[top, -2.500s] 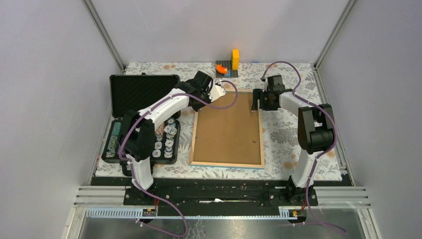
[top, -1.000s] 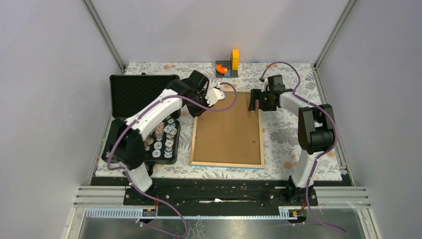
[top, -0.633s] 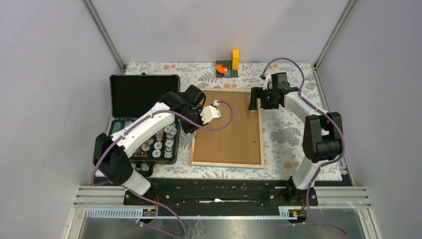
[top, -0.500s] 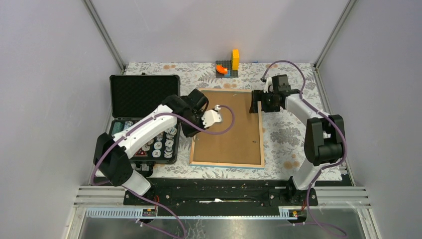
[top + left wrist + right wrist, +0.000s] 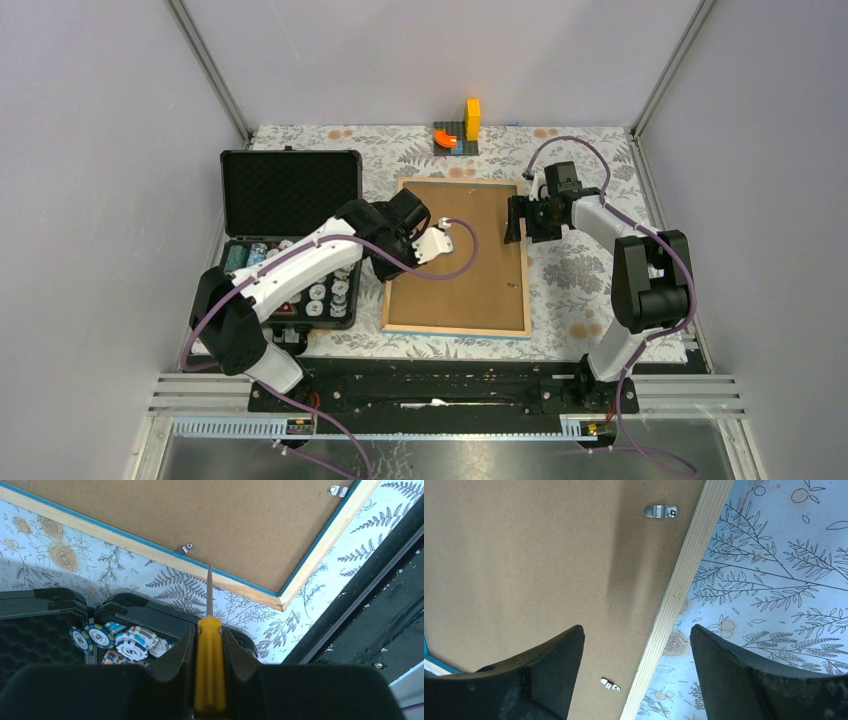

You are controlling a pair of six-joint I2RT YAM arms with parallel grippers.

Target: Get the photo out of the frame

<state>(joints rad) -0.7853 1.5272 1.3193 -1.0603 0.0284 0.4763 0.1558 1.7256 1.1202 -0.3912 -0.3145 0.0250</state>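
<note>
The large flat rectangular frame [image 5: 460,255], brown fibreboard back and pale wooden rim uppermost, lies at the centre of the floral cloth [image 5: 600,270]. I cannot see the photo, so I judge it sits face down under that board. At the frame's nine o'clock stands the open black foam-lined case [image 5: 290,190]; a wide swing of my left arm could knock it and scatter the round poker chips [image 5: 117,640]. My right gripper [image 5: 638,645] hangs with jaws apart astride the rim at two o'clock; unless it pins the frame, prying could skid it. My left gripper [image 5: 209,635] is clamped on a yellow-handled, thin-bladed tool [image 5: 209,680], its tip near a small metal retaining clip [image 5: 186,547]. Too steep a push could gouge the board or slip and scar the print.
</note>
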